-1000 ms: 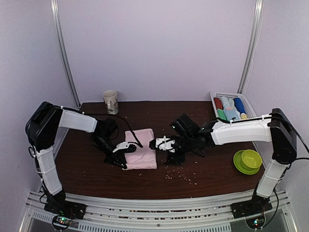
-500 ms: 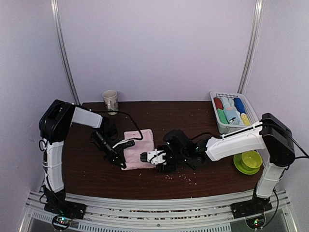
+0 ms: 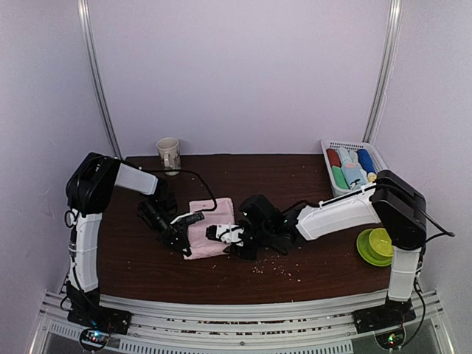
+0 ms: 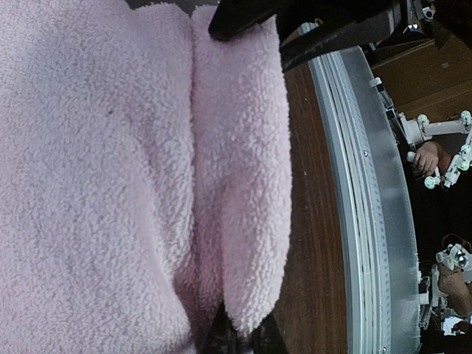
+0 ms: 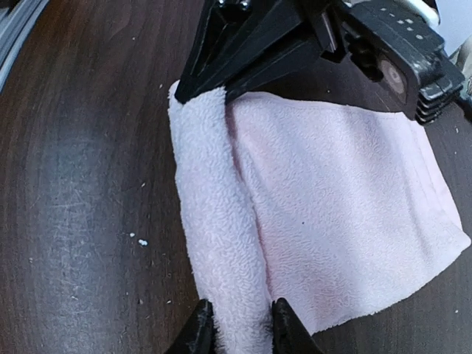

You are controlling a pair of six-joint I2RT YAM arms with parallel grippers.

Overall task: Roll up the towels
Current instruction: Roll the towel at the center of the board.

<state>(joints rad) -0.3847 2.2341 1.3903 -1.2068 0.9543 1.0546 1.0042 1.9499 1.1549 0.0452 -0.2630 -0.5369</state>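
Dark table, pink towel, fold pinched by left tool, right tool still closing (opposite ends)

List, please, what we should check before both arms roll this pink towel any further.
1. The left fingers clamp one end of the pink towel's rolled edge: ok.
2. The right fingers pinch the other end: not yet.
3. Fold even along its length: ok.
4. Rest of the towel lies flat on the table: ok.
5. Stray crumbs kept out of the roll: cannot tell.
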